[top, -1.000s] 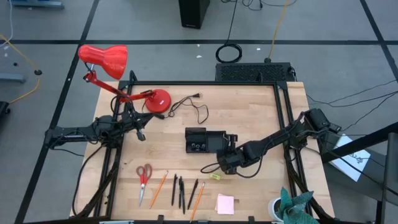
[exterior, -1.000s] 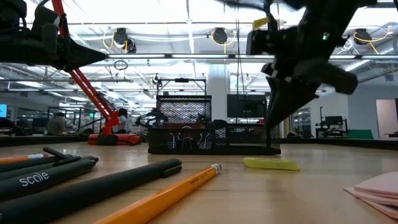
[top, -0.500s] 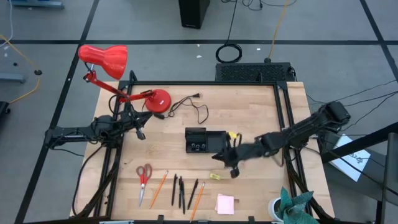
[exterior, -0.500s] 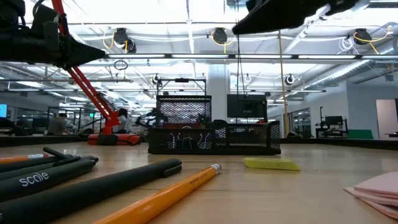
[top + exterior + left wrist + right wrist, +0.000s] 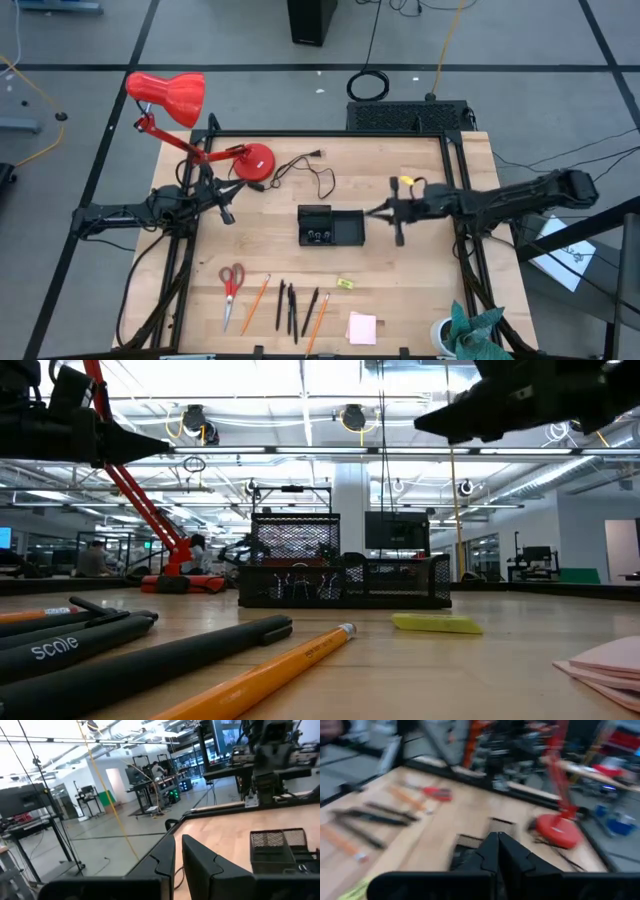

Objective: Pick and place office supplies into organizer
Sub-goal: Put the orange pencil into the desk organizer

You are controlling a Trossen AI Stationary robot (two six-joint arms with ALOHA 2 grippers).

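The black organizer [image 5: 331, 226] sits mid-table, with tiny binder clips [image 5: 318, 236] in its left compartment. Along the near edge lie red-handled scissors [image 5: 232, 283], orange pencils [image 5: 256, 300], dark pens [image 5: 291, 305], a small yellow item [image 5: 346, 284] and a pink pad [image 5: 362, 327]. My right gripper [image 5: 369, 211] hovers shut just right of the organizer, high above the table in the low view [image 5: 425, 424]; nothing shows between its fingers [image 5: 498, 846]. My left gripper [image 5: 229, 216] waits shut at the table's left side.
A red desk lamp [image 5: 168, 95] stands at the far left corner on its base [image 5: 252, 161], its black cord [image 5: 312, 176] trailing toward the organizer. A green plant in a white pot sits at the near right corner. Bare wood lies right of the organizer.
My right gripper has risen from low beside the yellow item and swung toward the far edge, ending beside the organizer's right end, while its arm stretched out toward the right. The yellow item has stayed where it lay.
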